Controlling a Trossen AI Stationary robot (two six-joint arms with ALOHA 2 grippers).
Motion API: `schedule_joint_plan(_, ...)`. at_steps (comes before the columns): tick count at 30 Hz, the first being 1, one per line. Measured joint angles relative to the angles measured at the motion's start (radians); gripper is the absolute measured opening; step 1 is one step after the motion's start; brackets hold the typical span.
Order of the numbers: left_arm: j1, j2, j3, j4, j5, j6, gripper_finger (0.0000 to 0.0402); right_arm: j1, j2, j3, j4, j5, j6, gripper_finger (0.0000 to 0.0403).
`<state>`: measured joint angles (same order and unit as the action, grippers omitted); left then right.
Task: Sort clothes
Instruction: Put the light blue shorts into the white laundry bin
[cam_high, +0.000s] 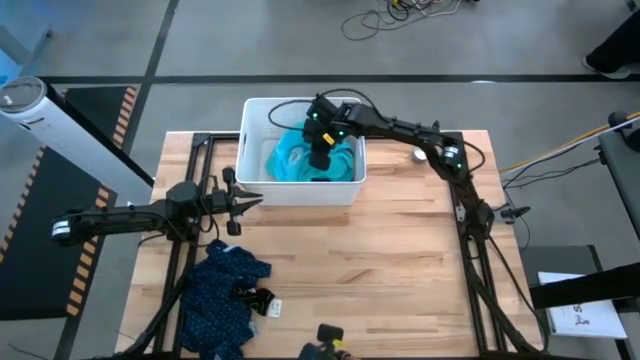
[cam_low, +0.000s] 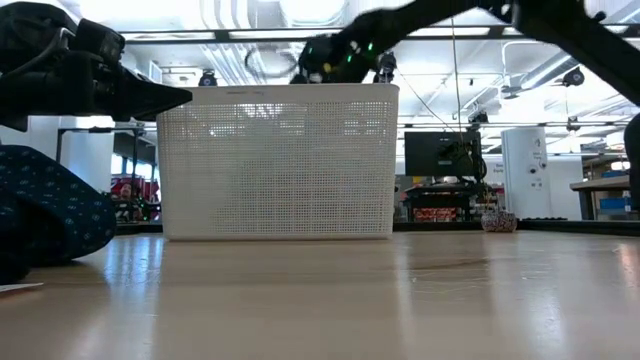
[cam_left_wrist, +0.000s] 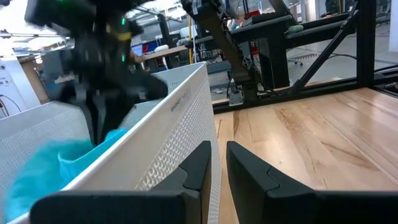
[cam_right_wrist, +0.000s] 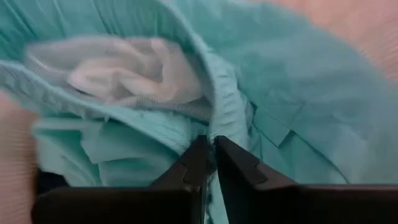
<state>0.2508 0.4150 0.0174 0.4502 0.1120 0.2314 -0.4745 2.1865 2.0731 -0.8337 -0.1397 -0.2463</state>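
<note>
A teal garment (cam_high: 288, 160) lies bunched in the white plastic basket (cam_high: 300, 192) at the table's far middle; it also shows in the left wrist view (cam_left_wrist: 50, 168). My right gripper (cam_high: 320, 158) reaches down into the basket and is shut on the teal garment (cam_right_wrist: 298, 112). My left gripper (cam_high: 255, 197) hovers shut and empty just outside the basket's near left wall (cam_left_wrist: 180, 118). A dark navy patterned garment (cam_high: 225, 290) lies crumpled on the table at the near left. The grey and smaller pieces are not in view. My right gripper pinches a raised, gathered ridge of the teal garment (cam_right_wrist: 214, 124) between its two fingers. The fingers come from above, pointing down into the basket. The garment lies bunched in the basket around the fingers, with a white mesh lining (cam_right_wrist: 130, 71) showing beside the ridge.
A small black item (cam_high: 252, 297) and a white tag (cam_high: 273, 308) lie by the navy garment. A small round object (cam_high: 418, 154) sits right of the basket. Bare wood spreads over the table's middle and right. Floor and cables lie beyond the far edge.
</note>
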Motion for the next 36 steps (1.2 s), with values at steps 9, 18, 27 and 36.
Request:
schedule_joint_plan(9,0.000,0.017,0.000,0.017,0.000,0.016,0.0038,-0.007,0.049,0.000,-0.101,0.019,-0.055,0.0008)
schedule_joint_plan(18,0.000,0.032,0.000,0.114,0.000,0.047,0.0036,0.042,-0.201,-0.002,-0.124,0.127,-0.125,0.0008)
schedule_joint_plan(27,-0.001,0.058,0.303,-0.336,0.055,0.075,0.0003,0.064,-0.481,-0.144,-0.110,0.003,-0.156,0.0001)
schedule_joint_plan(36,-0.009,0.211,0.600,-0.767,0.055,0.030,0.0000,0.059,-0.538,-0.458,0.269,0.007,-0.145,0.0000)
